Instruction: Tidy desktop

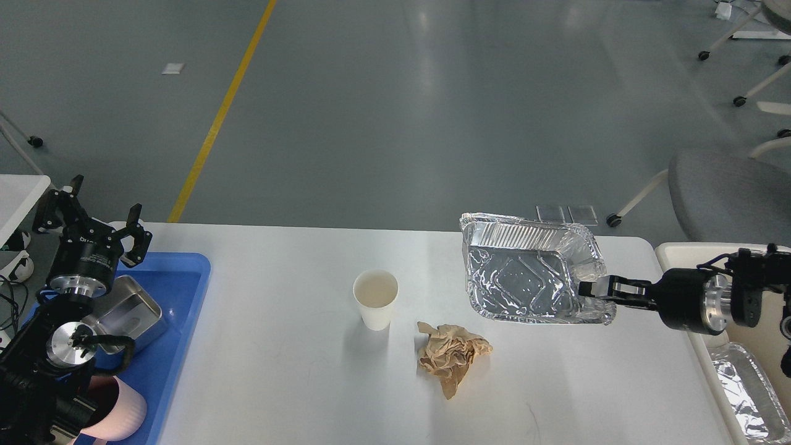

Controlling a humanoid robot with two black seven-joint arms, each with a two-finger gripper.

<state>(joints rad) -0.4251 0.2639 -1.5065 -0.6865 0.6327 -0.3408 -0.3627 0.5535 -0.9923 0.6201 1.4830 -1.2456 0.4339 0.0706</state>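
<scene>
The white desktop (296, 383) fills the lower part of the view. On it stand a white paper cup (374, 298) and a crumpled brown paper ball (452, 356). My right gripper (591, 289) is shut on the near right rim of a crinkled foil tray (528, 271) and holds it tilted above the desktop's right side. My left gripper (93, 213) is open and empty, raised above the far left corner, over the blue tray (176, 321).
The blue tray holds a small metal tin (126, 312) and a pink cup (114, 415). A cream-white bin (686, 250) at the right edge holds another foil tray (744, 386). A grey chair (729, 194) stands behind the bin.
</scene>
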